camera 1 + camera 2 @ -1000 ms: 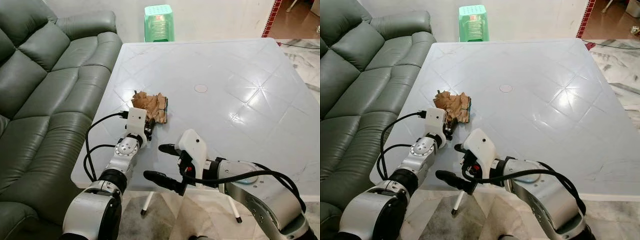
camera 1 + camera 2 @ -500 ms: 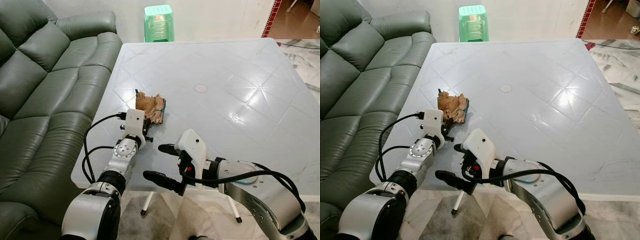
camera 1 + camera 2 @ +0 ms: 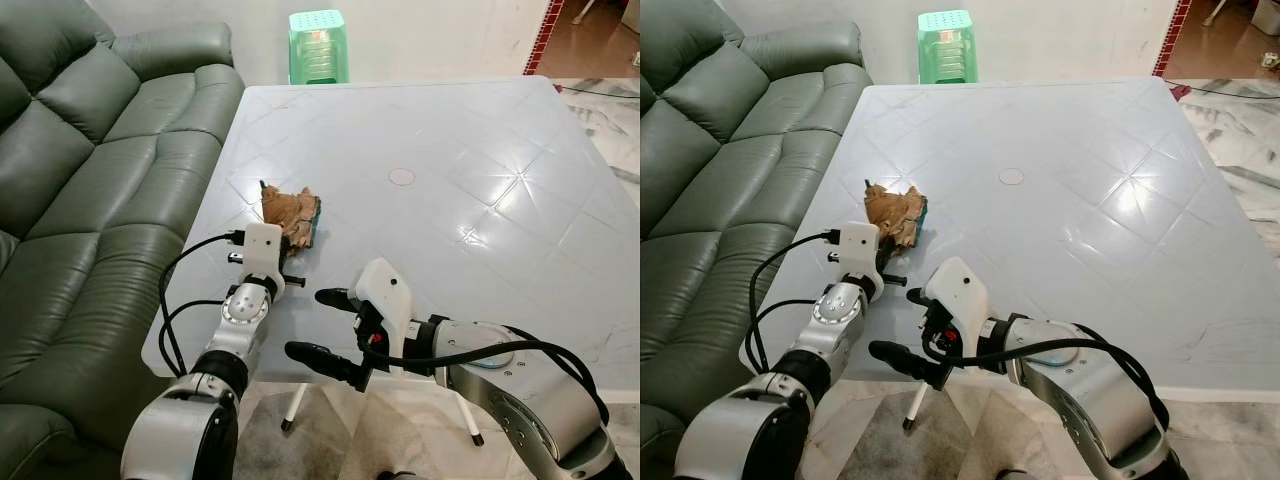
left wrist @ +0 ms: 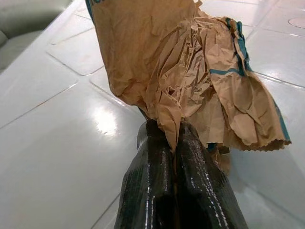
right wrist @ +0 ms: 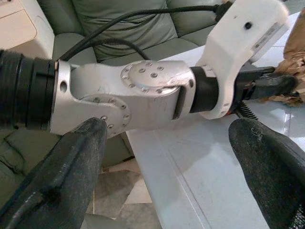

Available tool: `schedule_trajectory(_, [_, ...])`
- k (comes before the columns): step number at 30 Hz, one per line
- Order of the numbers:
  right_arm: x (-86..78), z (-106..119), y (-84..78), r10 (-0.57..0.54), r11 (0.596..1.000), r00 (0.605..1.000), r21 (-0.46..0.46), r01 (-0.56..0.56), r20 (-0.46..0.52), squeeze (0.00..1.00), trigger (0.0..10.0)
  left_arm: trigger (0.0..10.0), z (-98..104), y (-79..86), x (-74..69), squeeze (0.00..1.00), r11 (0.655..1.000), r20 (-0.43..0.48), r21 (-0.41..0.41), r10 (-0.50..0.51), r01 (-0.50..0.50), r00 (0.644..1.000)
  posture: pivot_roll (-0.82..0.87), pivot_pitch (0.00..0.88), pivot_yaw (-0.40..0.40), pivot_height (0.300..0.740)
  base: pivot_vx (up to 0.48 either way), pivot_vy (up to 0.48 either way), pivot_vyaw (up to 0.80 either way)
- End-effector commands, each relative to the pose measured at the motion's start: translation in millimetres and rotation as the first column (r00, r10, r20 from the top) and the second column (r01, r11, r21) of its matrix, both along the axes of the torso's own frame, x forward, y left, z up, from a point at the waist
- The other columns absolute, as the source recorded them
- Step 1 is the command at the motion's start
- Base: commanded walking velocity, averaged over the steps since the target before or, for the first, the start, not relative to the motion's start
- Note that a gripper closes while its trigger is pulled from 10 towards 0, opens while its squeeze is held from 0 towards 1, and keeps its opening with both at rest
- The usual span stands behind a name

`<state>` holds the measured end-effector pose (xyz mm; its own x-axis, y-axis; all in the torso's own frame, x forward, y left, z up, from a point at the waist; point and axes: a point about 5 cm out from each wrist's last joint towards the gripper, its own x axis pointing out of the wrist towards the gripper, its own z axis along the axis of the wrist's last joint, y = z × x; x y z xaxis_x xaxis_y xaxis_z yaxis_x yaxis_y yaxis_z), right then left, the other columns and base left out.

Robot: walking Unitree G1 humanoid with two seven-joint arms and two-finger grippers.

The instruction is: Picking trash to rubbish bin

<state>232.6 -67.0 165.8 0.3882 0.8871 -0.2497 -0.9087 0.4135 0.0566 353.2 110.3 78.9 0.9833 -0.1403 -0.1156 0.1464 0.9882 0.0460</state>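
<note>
Crumpled brown paper trash (image 3: 292,214) pinched between closed fingers of left gripper (image 4: 175,143), at 10 o'clock on white desk (image 3: 480,150). Right gripper (image 3: 322,325) spread wide, empty, at 6 o'clock edge. Grasp judged done; carrying and binning outstanding.

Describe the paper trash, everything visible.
The paper trash is a crumpled brown paper bag with teal-blue stripes and a serrated edge, creased and partly flattened. The left gripper is shut on a pinched fold at its lower end, so the bag stands up and fans out from the fingers. It sits near the sofa-side edge of the white table; whether it is lifted or touches the top cannot be told. The right gripper is open, apart from it.
</note>
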Motion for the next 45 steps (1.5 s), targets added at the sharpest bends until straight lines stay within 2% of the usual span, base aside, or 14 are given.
schedule_trajectory(1, [-0.3,1,3.9,0.02,1.0,1.0,0.009,-0.02,0.0,0.0,10.0,0.0,-9,4.4,-6.1,0.0,1.0,-0.021,0.017,0.024,-0.024,0.999,-0.16,0.06,0.046,0.74,0.0,0.0,0.0])
schedule_trajectory(5, [2.5,1,4.0,0.016,1.0,1.0,0.012,-0.016,0.004,0.0,10.0,0.0,-1,14.6,-8.2,0.0,0.994,0.099,0.041,0.097,-0.101,0.99,-0.15,0.053,0.042,0.74,0.0,0.0,0.0])
schedule_trajectory(11, [8.5,2,5.2,0.005,1.0,1.0,0.017,-0.005,0.024,0.0,10.0,0.0,26,29.0,-11.3,0.0,0.983,0.302,0.073,0.141,-0.171,0.943,-0.12,0.037,0.036,0.74,0.0,0.0,0.0])
schedule_trajectory(13, [11.9,3,6.1,-0.012,1.0,0.999,0.028,0.011,0.032,0.0,10.0,0.0,40,32.8,-13.6,0.0,0.978,0.378,0.08,0.147,-0.191,0.914,-0.1,0.033,0.033,0.74,0.0,0.0,0.0])
schedule_trajectory(14, [16.4,5,7.4,-0.034,0.999,0.998,0.039,0.032,0.049,0.0,10.0,0.0,56,35.8,-18.1,0.0,0.974,0.464,0.082,0.149,-0.21,0.873,-0.1,0.029,0.032,0.74,0.0,0.0,0.0])
schedule_trajectory(20, [35.7,10,9.1,-0.146,0.987,0.984,0.085,0.138,0.098,0.0,10.0,0.0,93,29.5,-35.3,0.0,0.973,0.618,0.072,0.129,-0.22,0.775,-0.06,0.018,0.032,0.74,0.0,0.0,0.0])
schedule_trajectory(22, [41.7,13,8.3,-0.194,0.977,0.975,0.107,0.182,0.11,0.0,10.0,0.0,98,26.7,-39.7,0.0,0.974,0.633,0.087,0.109,-0.21,0.766,-0.06,0.016,0.033,0.74,0.0,0.0,0.0])
schedule_trajectory(25, [50.5,16,6.1,-0.266,0.959,0.955,0.138,0.248,0.134,0.0,10.0,0.0,98,26.5,-46.2,0.0,0.973,0.629,0.096,0.102,-0.208,0.771,-0.04,0.014,0.035,0.74,0.0,0.0,0.0])
schedule_trajectory(28, [60.6,19,1.5,-0.362,0.926,0.92,0.167,0.337,0.152,0.0,10.0,0.0,89,31.1,-52.7,0.0,0.971,0.583,0.096,0.125,-0.22,0.803,-0.04,0.014,0.036,0.74,0.0,0.0,0.0])
schedule_trajectory(29, [67.6,21,-3.2,-0.431,0.897,0.888,0.184,0.402,0.161,0.0,10.0,0.0,82,35.1,-57.2,0.0,0.968,0.537,0.083,0.158,-0.239,0.829,-0.03,0.014,0.036,0.74,0.0,0.0,0.0])
schedule_trajectory(31, [70.5,22,-5.3,-0.458,0.883,0.873,0.192,0.427,0.164,0.0,10.0,0.0,79,37.2,-58.4,0.0,0.966,0.515,0.074,0.177,-0.249,0.839,-0.03,0.016,0.037,0.74,0.0,0.0,0.0])
schedule_trajectory(32, [76.9,23,-12.5,-0.527,0.845,0.832,0.205,0.493,0.173,0.0,10.0,0.0,74,39.6,-61.5,0.0,0.963,0.472,0.056,0.207,-0.264,0.857,-0.03,0.019,0.036,0.74,0.0,0.0,0.0])
schedule_trajectory(35, [83.6,23,-21.9,-0.59,0.804,0.789,0.21,0.556,0.17,0.0,10.0,0.0,75,38.5,-64.8,0.0,0.968,0.451,0.026,0.212,-0.251,0.867,-0.02,0.023,0.036,0.74,0.0,0.0,0.0])
schedule_trajectory(45, [88.2,20,-25.4,-0.635,0.769,0.754,0.222,0.599,0.166,0.0,10.0,0.0,89,25.4,-62.5,0.0,0.98,0.436,-0.016,0.187,-0.2,0.88,-0.03,0.026,0.047,0.74,0.0,0.0,-0.17])
